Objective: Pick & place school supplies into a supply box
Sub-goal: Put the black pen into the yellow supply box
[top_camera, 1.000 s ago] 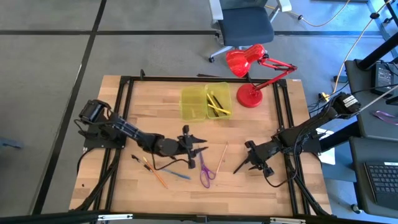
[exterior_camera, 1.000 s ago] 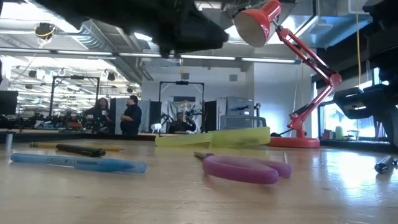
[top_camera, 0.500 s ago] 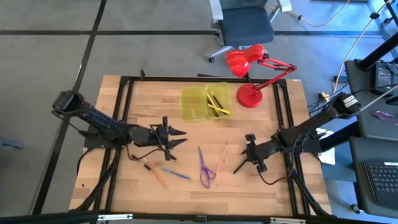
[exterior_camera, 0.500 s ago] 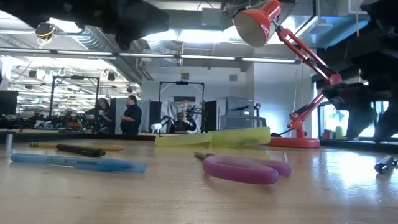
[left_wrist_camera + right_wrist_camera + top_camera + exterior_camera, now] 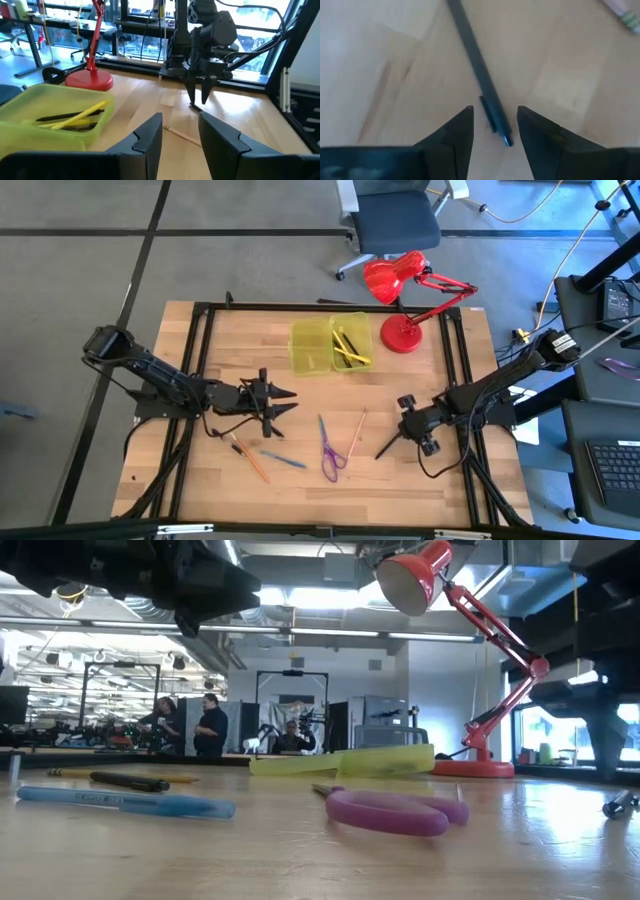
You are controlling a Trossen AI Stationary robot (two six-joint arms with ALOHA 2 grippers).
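Holding yellow pencils (image 5: 350, 346) — supply box (image 5: 331, 345)

Left gripper (image 5: 179, 135) (empty, fingers apart) faces supply box (image 5: 45, 107) holding pencils (image 5: 75, 116).

A wooden table (image 5: 300, 480) in a black frame stands on grey concrete (image 5: 80, 270) crossed by dark seams. A red lamp (image 5: 405, 290) sits at its far edge, an office chair (image 5: 395, 220) behind it. Desks (image 5: 600, 420) stand to the right. Beyond, people (image 5: 190, 725) stand in an open workshop under strip lights (image 5: 330, 632), with windows (image 5: 145, 35) along one wall.
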